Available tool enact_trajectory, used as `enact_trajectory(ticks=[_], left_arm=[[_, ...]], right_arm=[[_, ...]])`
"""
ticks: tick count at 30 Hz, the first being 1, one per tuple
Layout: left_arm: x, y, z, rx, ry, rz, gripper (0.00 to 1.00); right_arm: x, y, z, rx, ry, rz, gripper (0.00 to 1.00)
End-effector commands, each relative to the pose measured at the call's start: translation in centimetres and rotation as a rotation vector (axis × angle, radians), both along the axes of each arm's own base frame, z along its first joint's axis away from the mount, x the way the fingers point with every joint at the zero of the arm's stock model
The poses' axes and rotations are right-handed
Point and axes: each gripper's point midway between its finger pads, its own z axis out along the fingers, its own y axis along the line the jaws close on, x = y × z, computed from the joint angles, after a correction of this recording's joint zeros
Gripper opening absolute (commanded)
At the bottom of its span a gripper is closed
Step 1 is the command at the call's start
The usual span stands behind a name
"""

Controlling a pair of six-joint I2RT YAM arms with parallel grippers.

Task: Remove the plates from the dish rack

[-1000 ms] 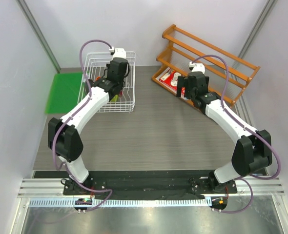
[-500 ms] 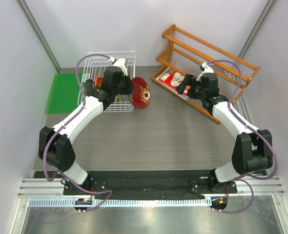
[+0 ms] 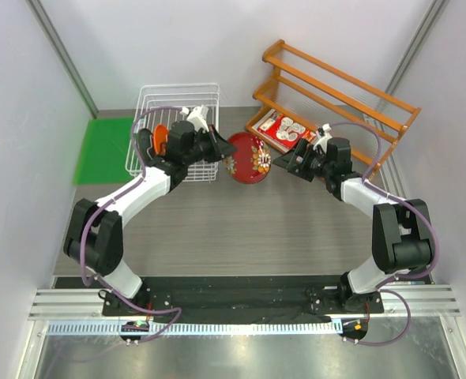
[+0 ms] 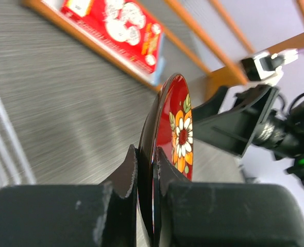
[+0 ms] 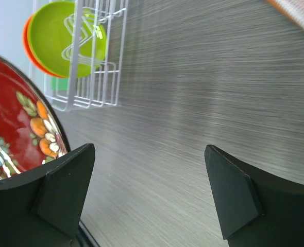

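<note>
My left gripper (image 3: 219,148) (image 4: 147,156) is shut on the rim of the dark red patterned plate (image 3: 248,157) (image 4: 181,128). It holds the plate tilted nearly flat, patterned face up, above the table just right of the white wire dish rack (image 3: 175,131) (image 5: 92,77). A lime green plate (image 5: 64,36) and an orange plate (image 3: 160,139) (image 5: 26,34) stand in the rack. My right gripper (image 3: 288,163) (image 5: 149,154) is open, close to the right of the red plate (image 5: 18,118) and facing it, with nothing between its fingers.
An orange-brown wooden slatted rack (image 3: 336,99) stands at the back right, with a flat red-and-white packet (image 3: 284,130) (image 4: 116,25) lying at its foot. A green mat (image 3: 103,150) lies left of the dish rack. Grey walls close in both sides.
The left gripper has carried the red plate right, toward the middle. The right gripper has swung left from the wooden rack toward the plate.
</note>
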Motion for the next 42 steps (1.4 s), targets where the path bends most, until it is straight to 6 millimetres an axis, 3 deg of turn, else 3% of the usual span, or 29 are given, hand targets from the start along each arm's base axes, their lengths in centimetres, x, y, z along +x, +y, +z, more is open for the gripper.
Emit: enact_trajectory(ticks=[1, 12, 16, 22, 27, 42], left_arm=[[0.9, -2.2, 4.0, -0.216, -0.083, -0.073, 0.00], [1.5, -3.0, 0.1, -0.247, -0.004, -0.079, 0.00], [1.8, -2.4, -0.5, -0.221, -0.010, -0.049, 0.00], [1.7, -2.2, -1.1, -0.202, 0.003, -0.043, 0.00], [1.5, -2.5, -1.9, -0.229, 0.022, -0.053, 0.00], [0.7, -5.8, -1.4, -0.337, 0.026, -0.145, 0.00]], right_arm=[[-0.3, 1.3, 2.7, 0.098, -0.095, 0.062, 0.93], [-0.7, 2.1, 2.8, 0.160, -0.112, 0.073, 0.91], [-0.4, 0.0, 1.8, 0.076, -0.105, -0.051, 0.91], [-0.9, -1.6, 3.7, 0.006, -0.165, -0.124, 0.92], [-1.5, -1.2, 4.5, 0.022, -0.173, -0.096, 0.92], [-1.4, 2.0, 2.0, 0.160, -0.110, 0.041, 0.87]])
